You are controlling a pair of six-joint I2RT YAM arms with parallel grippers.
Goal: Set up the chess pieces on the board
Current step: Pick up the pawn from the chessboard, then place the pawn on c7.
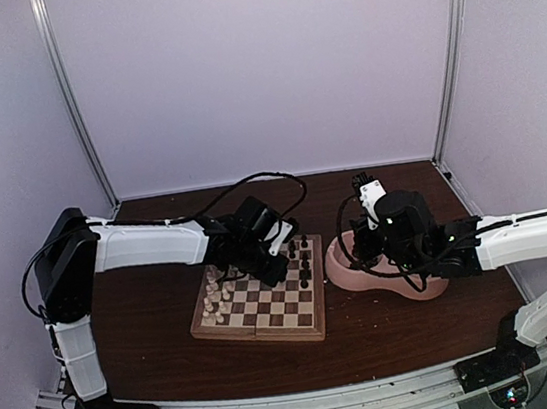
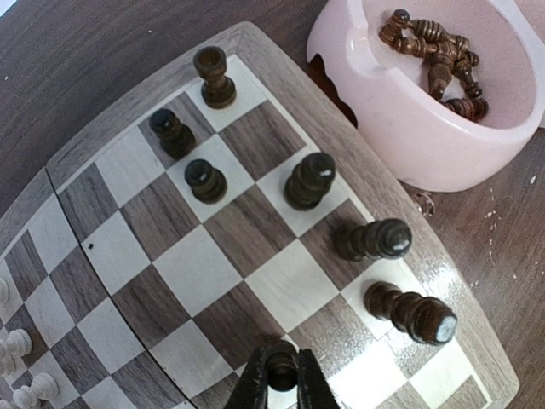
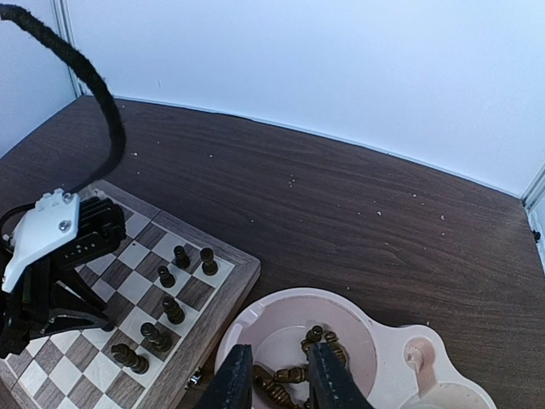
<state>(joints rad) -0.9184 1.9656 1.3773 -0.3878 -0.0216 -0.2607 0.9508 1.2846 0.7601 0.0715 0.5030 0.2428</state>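
ok so the left gripper [image 2: 282, 388] is pinched tight on a dark chess piece [image 2: 281, 372], right over a square in the inner part of the board [image 2: 277, 285]. The piece is mostly buried between the fingers, so no idea which kind it is. The right gripper [image 3: 279, 383] hangs over the pink bowl [image 3: 255, 317] with its jaws a little apart. Its tips are in view at the bottom of the wrist view, but I can't tell if it touches anything. Counting: six dark pieces [image 2: 308, 180] stand on the board's bowl-side squares, the held one makes seven. The cream pieces [image 1: 213, 295] cluster at the opposite side, too tiny and cropped to count. There's a tangled heap of dark pieces in the bowl [image 2: 434, 47], also uncountable.
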